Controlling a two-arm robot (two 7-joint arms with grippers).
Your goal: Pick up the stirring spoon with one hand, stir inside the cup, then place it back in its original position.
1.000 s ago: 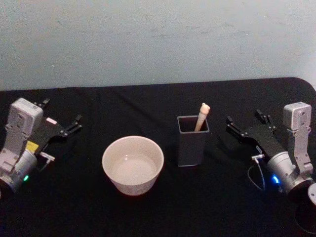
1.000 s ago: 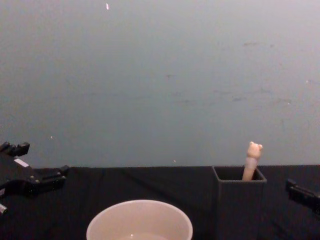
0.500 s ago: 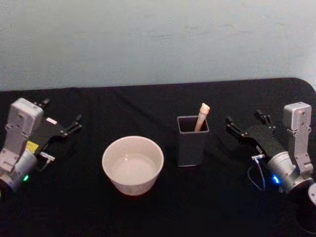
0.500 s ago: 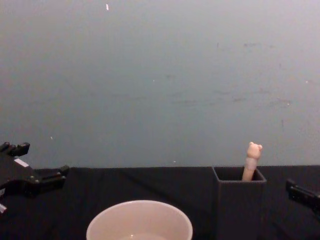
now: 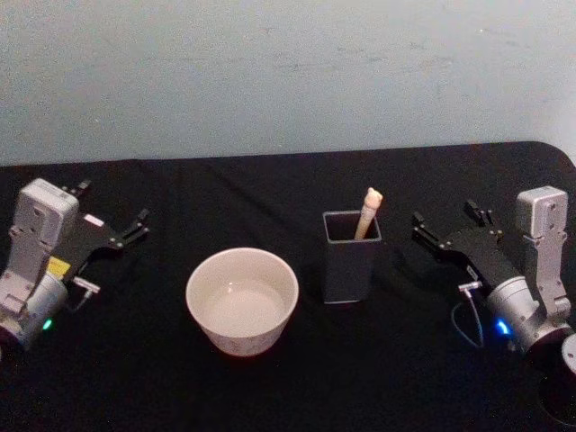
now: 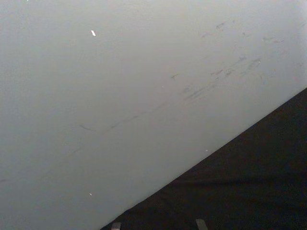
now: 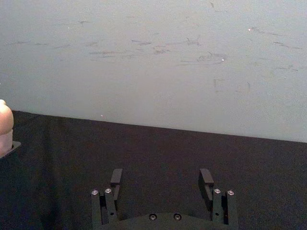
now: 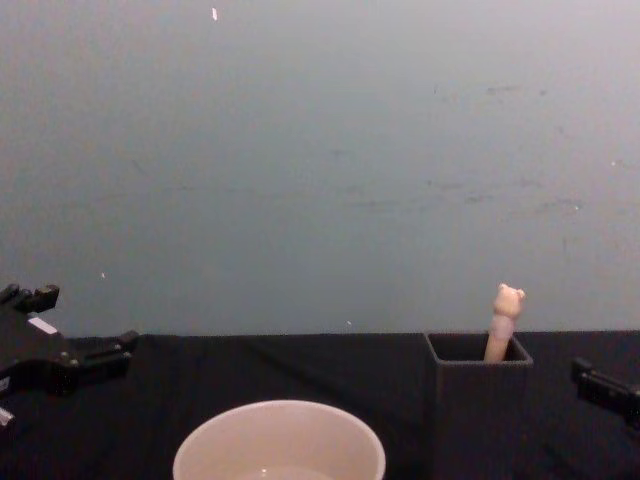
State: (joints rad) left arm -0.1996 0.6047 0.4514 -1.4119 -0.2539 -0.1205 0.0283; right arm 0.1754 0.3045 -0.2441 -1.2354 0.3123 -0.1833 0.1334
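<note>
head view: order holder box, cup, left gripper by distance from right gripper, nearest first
1. Holder box, dark grey, mid-table, just left of the right gripper.
2. Cup, cream-white, farther left, nearer the robot.
3. Left gripper, at the table's far left side.

Dim, even light. Pale wall (image 5: pixel 288 72) evenly lit, no glare. Black table cloth (image 5: pixel 270 378) swallows shadows. Soft focus throughout; faint sheen inside cup (image 5: pixel 241 301).

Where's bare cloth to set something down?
Bare black cloth lies behind the cream-white round cup, and between the dark grey square holder box and the right hand. Cup and box stand close together.
</note>
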